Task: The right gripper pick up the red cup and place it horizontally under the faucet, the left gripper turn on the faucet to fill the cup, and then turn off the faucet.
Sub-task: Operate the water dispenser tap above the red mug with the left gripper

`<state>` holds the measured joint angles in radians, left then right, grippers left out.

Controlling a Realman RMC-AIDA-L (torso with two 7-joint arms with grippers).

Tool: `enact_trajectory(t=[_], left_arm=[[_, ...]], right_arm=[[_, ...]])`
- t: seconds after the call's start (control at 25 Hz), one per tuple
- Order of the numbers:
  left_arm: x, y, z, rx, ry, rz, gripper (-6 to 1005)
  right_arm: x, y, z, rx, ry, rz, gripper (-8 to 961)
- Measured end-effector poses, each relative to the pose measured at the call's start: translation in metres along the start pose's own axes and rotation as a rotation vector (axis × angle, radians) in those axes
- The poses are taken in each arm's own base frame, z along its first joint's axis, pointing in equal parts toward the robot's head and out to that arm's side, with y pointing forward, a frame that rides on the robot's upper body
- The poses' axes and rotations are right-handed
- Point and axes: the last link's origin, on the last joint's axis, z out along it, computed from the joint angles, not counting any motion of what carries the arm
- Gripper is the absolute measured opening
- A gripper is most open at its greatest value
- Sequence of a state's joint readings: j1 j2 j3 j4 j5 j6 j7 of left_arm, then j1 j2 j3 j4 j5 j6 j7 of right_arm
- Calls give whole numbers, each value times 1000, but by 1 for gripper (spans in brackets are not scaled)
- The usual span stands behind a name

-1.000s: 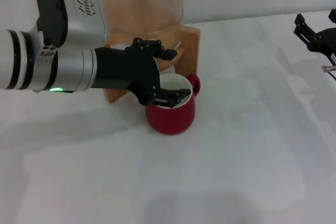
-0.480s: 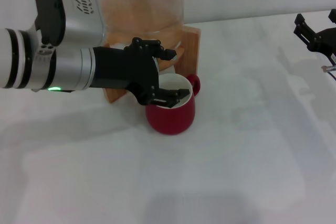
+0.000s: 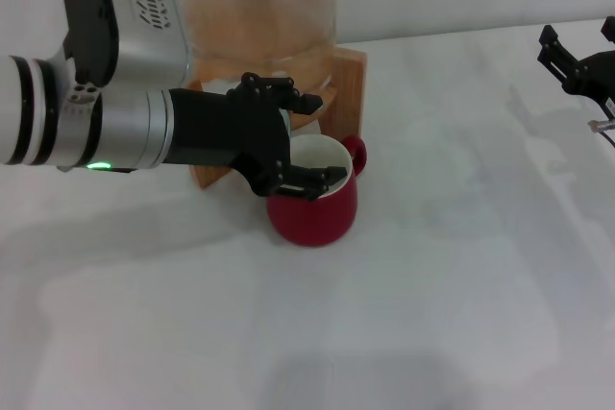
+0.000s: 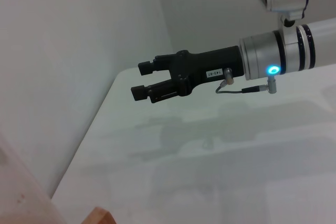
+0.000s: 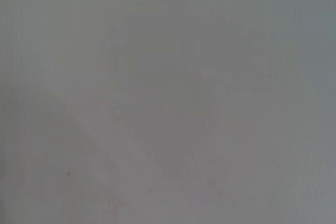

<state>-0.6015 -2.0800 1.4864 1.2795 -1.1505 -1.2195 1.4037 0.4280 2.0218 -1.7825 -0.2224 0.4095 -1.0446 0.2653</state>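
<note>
Head view, white table (image 3: 432,314). Near centre: squat dark-red ceramic mug, the red cup (image 3: 312,208), upright beside a wooden stand (image 3: 348,84) holding a clear glass dispenser (image 3: 259,7). Above the cup's white inside: black multi-jointed left gripper (image 3: 303,136) on a silver-grey wrist (green light lit), fingers spread open around the spot where the faucet sits, faucet itself hidden. At far right edge, well apart: black right gripper (image 3: 577,69). Left wrist view: right gripper (image 4: 144,80), 2 fingers parted, holding nothing.
</note>
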Motion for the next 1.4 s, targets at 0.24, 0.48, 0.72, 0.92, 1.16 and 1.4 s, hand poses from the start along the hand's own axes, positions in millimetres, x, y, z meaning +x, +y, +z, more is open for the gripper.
enact_trajectory(t=[0.24,0.48,0.72,0.92,1.16,1.4], left_arm=[[0,-2,1,4,-5,2,813],[1,-5,5,-9,-11,5,813],[3,-7,6,-10,-8,14,813],[3,-9,4,-5,-5,12,813],[3,-9,4,-1,-6,12,813],[3,-10,4,3,-7,12,813]], right_arm=[[0,0,0,0,0,0,874],[1,-1,-1,4,2,1,874],[2,-3,-3,10,4,1,874],[2,-3,-3,11,4,2,874],[1,-3,-3,11,1,2,874],[1,-3,-3,10,1,2,874]])
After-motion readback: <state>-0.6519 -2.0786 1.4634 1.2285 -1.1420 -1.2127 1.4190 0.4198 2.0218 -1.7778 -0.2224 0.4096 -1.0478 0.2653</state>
